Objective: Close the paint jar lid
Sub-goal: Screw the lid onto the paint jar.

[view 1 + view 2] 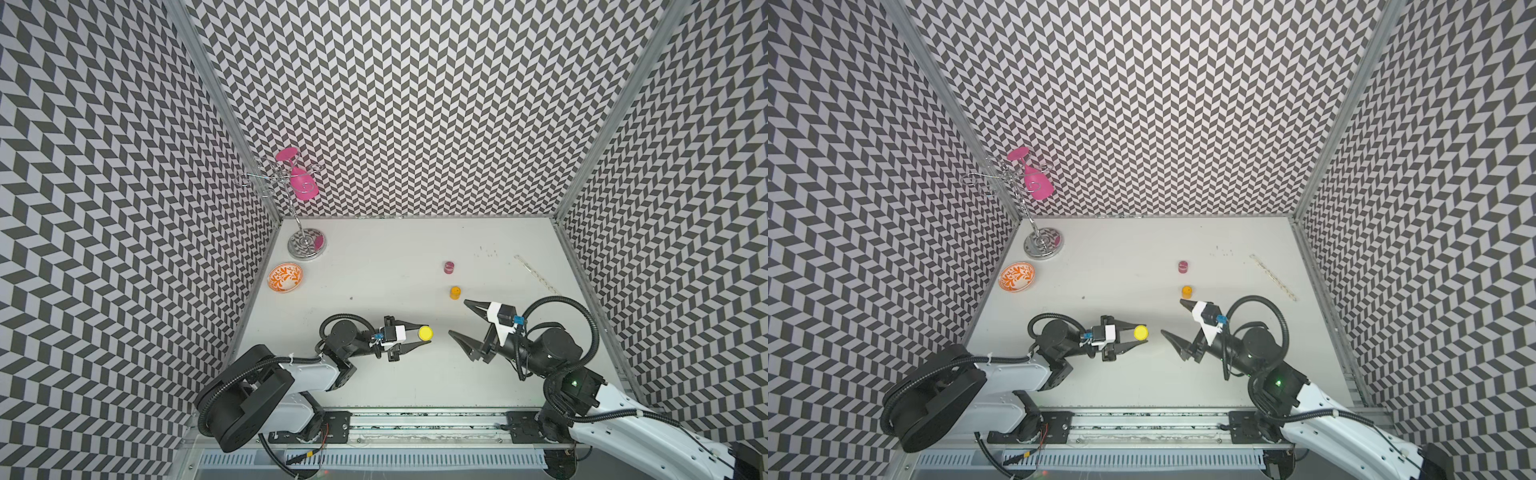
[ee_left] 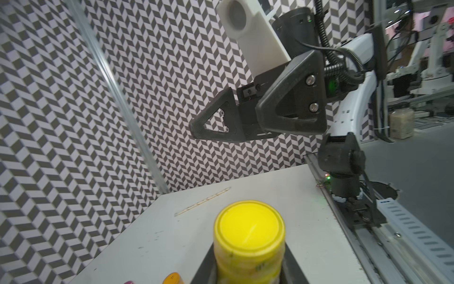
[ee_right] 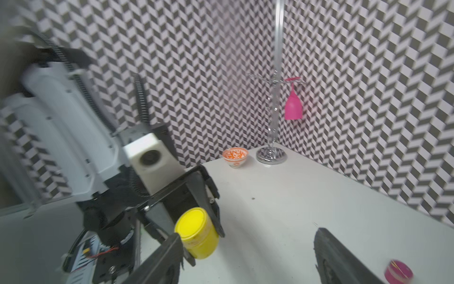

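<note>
A yellow paint jar [image 1: 425, 332] [image 1: 1140, 331] stands between the two black fingers of my left gripper [image 1: 428, 333] [image 1: 1145, 333], which is shut on the jar's body. Its yellow lid [image 2: 249, 225] [image 3: 190, 223] sits on top of the jar. The left wrist view shows a finger on either side of the jar [image 2: 249, 248]. To the right of the jar, my right gripper [image 1: 457, 316] [image 1: 1171, 316] [image 3: 245, 246] is open wide, pointing toward it with nothing between its fingers. A gap of bare table separates it from the jar.
A small orange jar [image 1: 455, 292] and a magenta jar [image 1: 448, 267] stand behind the right gripper. An orange patterned bowl [image 1: 284, 277] and a chrome glass rack [image 1: 306, 245] with a hanging pink glass [image 1: 302, 185] occupy the back left. A pale strip [image 1: 536, 274] lies at the right edge.
</note>
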You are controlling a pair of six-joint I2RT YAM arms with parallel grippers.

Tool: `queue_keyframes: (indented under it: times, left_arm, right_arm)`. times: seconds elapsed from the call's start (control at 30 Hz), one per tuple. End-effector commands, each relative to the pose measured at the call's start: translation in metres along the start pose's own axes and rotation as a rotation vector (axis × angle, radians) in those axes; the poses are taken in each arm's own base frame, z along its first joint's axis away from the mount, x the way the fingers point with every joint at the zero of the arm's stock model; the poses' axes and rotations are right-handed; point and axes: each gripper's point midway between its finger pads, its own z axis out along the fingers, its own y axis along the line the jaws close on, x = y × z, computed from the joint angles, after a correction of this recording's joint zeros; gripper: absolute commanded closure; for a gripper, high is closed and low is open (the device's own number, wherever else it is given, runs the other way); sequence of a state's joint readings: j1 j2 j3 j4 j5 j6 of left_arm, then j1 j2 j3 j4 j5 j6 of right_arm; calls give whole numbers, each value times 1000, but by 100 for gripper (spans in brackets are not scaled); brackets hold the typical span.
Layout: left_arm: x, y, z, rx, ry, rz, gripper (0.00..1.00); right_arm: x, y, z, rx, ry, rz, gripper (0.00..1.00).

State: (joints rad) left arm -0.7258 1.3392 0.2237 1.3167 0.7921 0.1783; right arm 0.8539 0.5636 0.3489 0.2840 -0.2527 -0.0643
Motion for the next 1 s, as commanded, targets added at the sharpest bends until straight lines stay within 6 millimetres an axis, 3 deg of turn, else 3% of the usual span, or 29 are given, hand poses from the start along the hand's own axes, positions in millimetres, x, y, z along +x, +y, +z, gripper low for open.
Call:
queue_keyframes:
  times: [0.0,0.1,0.3,0.47,0.67,0.97]
  left_arm:
    - [-18,-16,2,132,-70,13,75]
    - [-16,-19,4,165,-66,-8,75]
    - [-12,-18,6,170,-51,-22,75]
    - [-9,-16,7,164,-42,-28,75]
    - [-8,-15,8,164,-38,-33,75]
    - [-6,-13,10,159,-31,-35,75]
  right_arm:
    - [-9,36,0,-216,-52,-111,19]
    - [0,49,11,-323,9,-119,22]
    - [11,55,31,-404,83,-123,30]
    - [6,55,33,-408,71,-124,31]
    - [15,56,39,-427,111,-111,32]
    - [15,59,42,-427,121,-109,40]
